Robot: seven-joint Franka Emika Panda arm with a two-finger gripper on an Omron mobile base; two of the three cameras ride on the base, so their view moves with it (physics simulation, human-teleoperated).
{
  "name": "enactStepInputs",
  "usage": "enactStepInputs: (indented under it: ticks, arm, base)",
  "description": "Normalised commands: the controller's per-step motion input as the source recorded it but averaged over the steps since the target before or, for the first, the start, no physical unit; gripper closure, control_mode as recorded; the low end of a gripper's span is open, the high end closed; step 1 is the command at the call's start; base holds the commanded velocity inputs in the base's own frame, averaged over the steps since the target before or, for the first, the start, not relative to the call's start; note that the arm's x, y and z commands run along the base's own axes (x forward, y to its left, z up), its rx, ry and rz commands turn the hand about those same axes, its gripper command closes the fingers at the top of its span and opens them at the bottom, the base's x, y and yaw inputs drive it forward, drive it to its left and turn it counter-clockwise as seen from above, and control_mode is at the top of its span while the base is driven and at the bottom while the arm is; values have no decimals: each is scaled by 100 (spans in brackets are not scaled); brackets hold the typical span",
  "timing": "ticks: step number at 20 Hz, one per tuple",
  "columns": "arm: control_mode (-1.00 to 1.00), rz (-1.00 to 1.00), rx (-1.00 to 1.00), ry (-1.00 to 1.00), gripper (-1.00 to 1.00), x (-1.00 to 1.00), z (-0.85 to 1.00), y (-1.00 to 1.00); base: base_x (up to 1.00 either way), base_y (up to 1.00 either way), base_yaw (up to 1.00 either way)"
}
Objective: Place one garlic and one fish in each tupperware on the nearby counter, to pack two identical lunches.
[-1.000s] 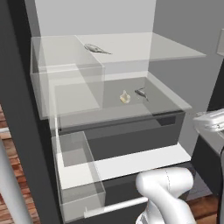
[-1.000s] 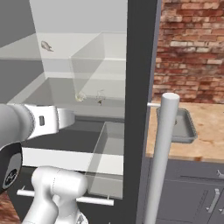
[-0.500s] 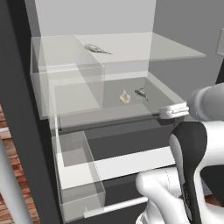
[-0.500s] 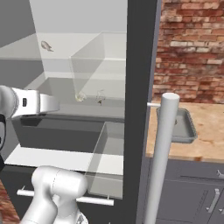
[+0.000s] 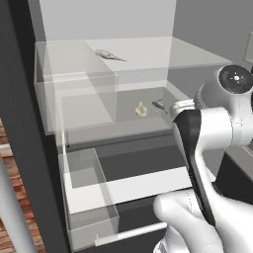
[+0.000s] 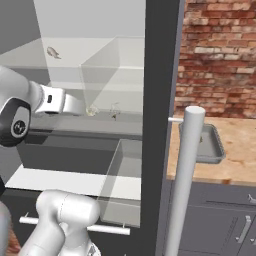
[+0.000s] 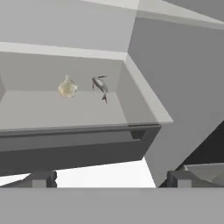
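An open fridge with clear shelves holds a garlic (image 6: 91,110) and a fish (image 6: 114,113) side by side, another fish (image 6: 52,52) above. The white arm (image 6: 57,101) reaches toward the fish beside the garlic. Right, a grey tupperware (image 6: 210,144) sits on the wooden counter (image 6: 240,150).

Garlic (image 7: 67,86) just left of fish (image 7: 100,85), on fridge shelf (image 7: 52,111).

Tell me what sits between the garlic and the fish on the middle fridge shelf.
Nothing. In the hand view the garlic and the fish lie side by side, apart, with only bare shelf between them; the left base view agrees.
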Motion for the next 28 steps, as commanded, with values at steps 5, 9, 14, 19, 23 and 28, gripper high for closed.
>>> enactStepInputs:
  ticks: [5,9,14,19,23,28]
  arm:
    - [-100,0,1,2,-100,48,-35,-20]
    - [-100,0,0,0,-100,42,-45,-2]
    - [-100,0,0,0,-100,37,-28,0]
    - [-100,0,0,-3,-100,49,-9,-3]
    - [-100,0,0,0,-100,50,-26,-10]
    - [-100,0,0,0,-100,46,-36,-13]
  base:
    - [0,0,0]
    - [0,0,0]
    - [0,0,0]
    - [0,0,0]
    - [0,0,0]
    - [0,0,0]
